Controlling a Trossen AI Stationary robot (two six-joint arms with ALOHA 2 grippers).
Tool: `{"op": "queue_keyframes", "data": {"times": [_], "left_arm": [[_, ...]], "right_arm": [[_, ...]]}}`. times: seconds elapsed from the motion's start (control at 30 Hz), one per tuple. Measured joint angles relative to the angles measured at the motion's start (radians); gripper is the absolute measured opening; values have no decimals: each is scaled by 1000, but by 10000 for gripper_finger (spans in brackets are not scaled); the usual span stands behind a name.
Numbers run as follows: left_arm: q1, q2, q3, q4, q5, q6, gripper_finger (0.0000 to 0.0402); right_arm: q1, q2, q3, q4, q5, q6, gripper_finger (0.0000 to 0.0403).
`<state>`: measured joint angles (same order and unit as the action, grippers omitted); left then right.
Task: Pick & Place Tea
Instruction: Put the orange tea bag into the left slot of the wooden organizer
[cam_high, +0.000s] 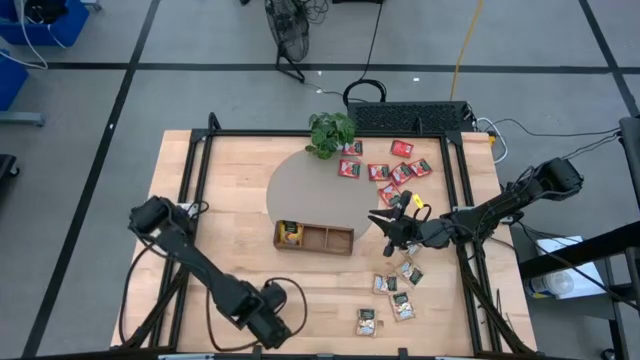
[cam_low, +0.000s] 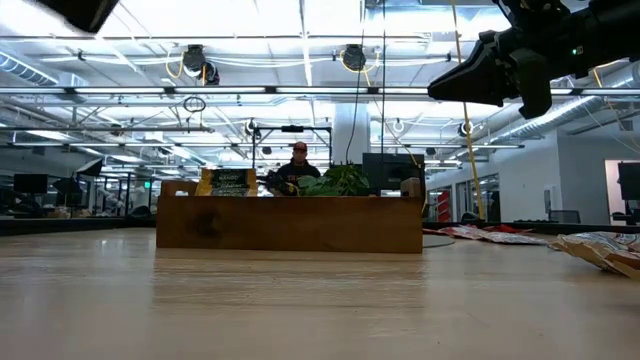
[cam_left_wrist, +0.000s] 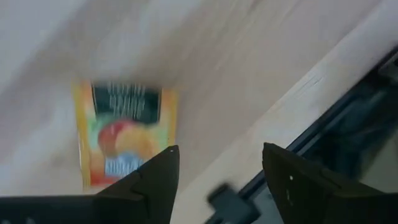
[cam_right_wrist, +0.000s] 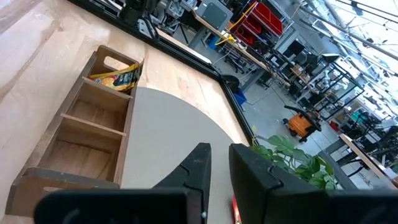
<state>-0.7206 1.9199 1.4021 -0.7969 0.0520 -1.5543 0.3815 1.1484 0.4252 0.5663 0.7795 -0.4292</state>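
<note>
An orange-yellow tea packet (cam_left_wrist: 125, 138) is lying flat on the bare wood just beyond the left gripper (cam_left_wrist: 217, 180), near the table's front edge, and nothing is pinching it: the two dark fingers are standing apart, and the packet is sitting off to one side of the gap rather than between them. In the high view that gripper (cam_high: 272, 318) is hanging low at the front of the table, well apart from the wooden tray (cam_high: 330, 240), where another yellow packet (cam_high: 290, 234) is already lying in the left end compartment.

The right gripper (cam_high: 392, 224) is hovering just right of the tray with its fingers nearly together and nothing visible between them (the wrist view shows only a thin slit). Red packets (cam_high: 385, 172) are lying near the plant (cam_high: 330, 131), and beige ones (cam_high: 400, 300) toward the front right.

Judging from this, the step is a fresh pick. To do it well, the left arm should be centring its open fingers over the packet, straddling two opposite edges, pressing down to the wood before closing, since a flat packet offers little to grip.
</note>
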Motion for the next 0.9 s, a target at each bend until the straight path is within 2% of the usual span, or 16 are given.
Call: {"op": "queue_keyframes", "data": {"times": [0.1, 0.17, 0.27, 0.43, 0.9], "left_arm": [[-1, 39, 0, -19, 108, -32, 217], [-1, 58, 0, -28, 138, -35, 210], [-1, 71, 0, -47, 130, -23, 201], [-2, 70, -1, -108, 50, -12, 189], [-15, 70, -9, -129, 79, -45, 186]], "right_arm": [[0, 0, 0, 0, -7, 1, 45], [0, 0, 0, 1, -27, 5, 45], [0, 0, 0, 5, -55, 18, 45], [0, 0, 0, 5, -55, 24, 45], [0, 0, 0, 5, -53, 21, 45]]}}
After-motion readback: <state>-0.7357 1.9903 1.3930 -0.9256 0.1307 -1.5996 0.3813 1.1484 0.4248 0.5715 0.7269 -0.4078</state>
